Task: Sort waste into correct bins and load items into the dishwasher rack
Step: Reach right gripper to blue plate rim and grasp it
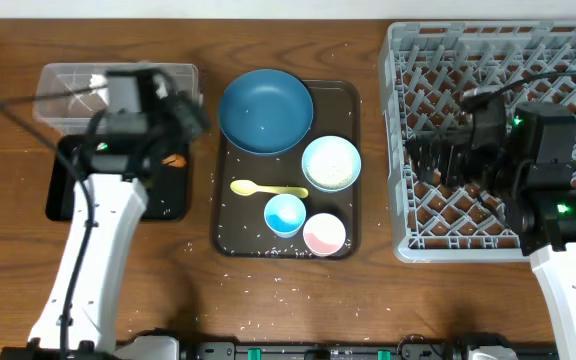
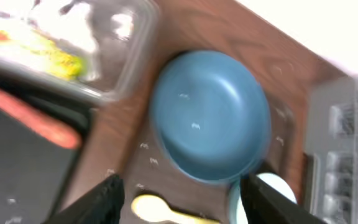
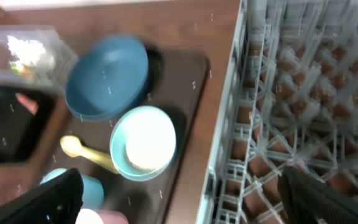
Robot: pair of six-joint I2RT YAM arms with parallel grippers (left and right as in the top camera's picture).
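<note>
Dark-blue bowl (image 1: pixel 265 110) sits on brown tray (image 1: pixel 343 108), just right of your left gripper (image 2: pixel 182 198); jaws apart, empty; right gripper (image 1: pixel 426 160) wide apart, empty, over rack (image 1: pixel 392 120); left arm looks nearer the bowl.

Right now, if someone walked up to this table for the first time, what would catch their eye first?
The big dark-blue bowl at the back of the brown serving tray in the middle stands out first, with a white bowl, yellow spoon, blue cup and pink cup in front of it. To the right, the large grey rack fills that side.
</note>
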